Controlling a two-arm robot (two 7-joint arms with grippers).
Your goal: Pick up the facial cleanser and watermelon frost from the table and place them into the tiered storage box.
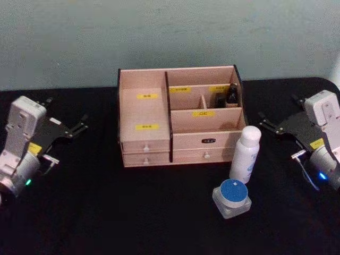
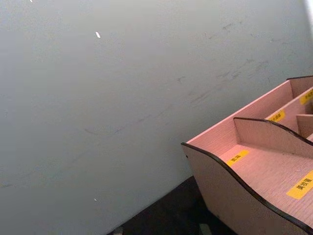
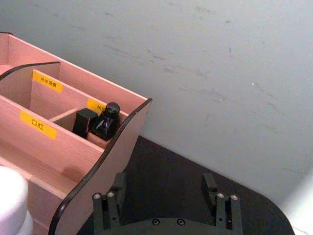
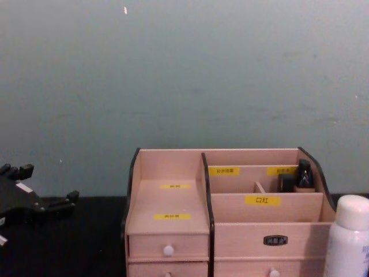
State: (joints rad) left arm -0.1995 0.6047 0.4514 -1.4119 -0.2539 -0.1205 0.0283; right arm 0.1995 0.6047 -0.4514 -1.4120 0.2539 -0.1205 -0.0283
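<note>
plainly, "口红" label (image 4: 262, 200) on tiered storage box (image 4: 168, 199); left fingers (image 1: 78, 127), right fingers (image 3: 209, 185) apart

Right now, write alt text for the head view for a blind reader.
A light pinkish-wood tiered storage box with yellow labels stands on a black table; by its right front corner stand a white cylindrical bottle and, nearer the camera, a clear square jar with a blue round lid. The left gripper and right gripper, both open, flank the box.
</note>
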